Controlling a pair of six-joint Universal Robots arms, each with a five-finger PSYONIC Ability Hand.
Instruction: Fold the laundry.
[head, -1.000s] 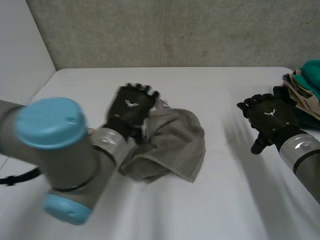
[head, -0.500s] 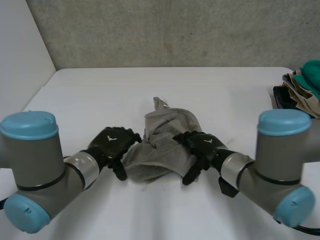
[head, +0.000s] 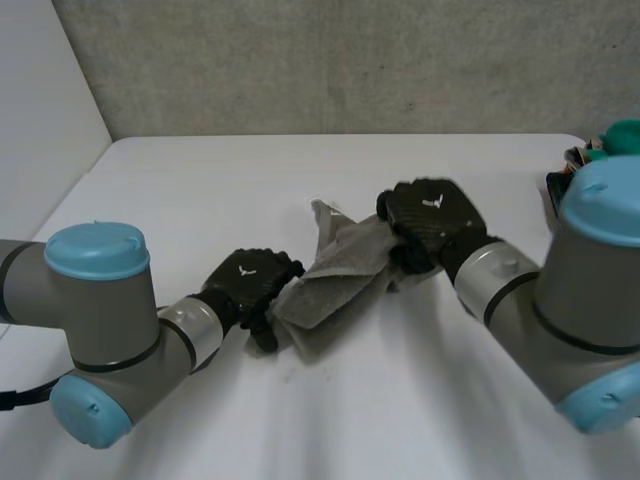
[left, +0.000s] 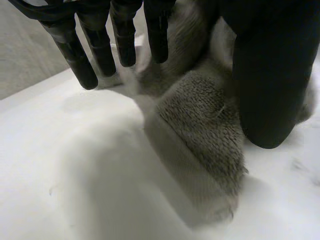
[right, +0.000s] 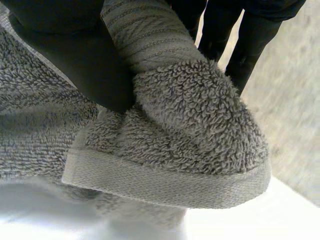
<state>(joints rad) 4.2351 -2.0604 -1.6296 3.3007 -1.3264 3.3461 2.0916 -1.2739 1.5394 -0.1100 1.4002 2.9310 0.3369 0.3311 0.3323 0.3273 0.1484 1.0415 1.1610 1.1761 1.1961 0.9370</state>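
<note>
1. Head view: a crumpled grey towel (head: 335, 290) lies mid-way on the white table (head: 200, 190). The left hand (head: 250, 285) is open at its near-left edge, and the right hand (head: 430, 215) grips its far-right edge.
2. Left wrist view: the thumb and fingers (left: 82, 55) are open around the towel's edge just above the table.
3. Right wrist view: the thumb clamps a folded hem against the fingers (right: 250, 40).

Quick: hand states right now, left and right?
Left hand: open around the grey towel, at its near edge.
Right hand: shut on the towel, thumb pinching a folded corner.
</note>
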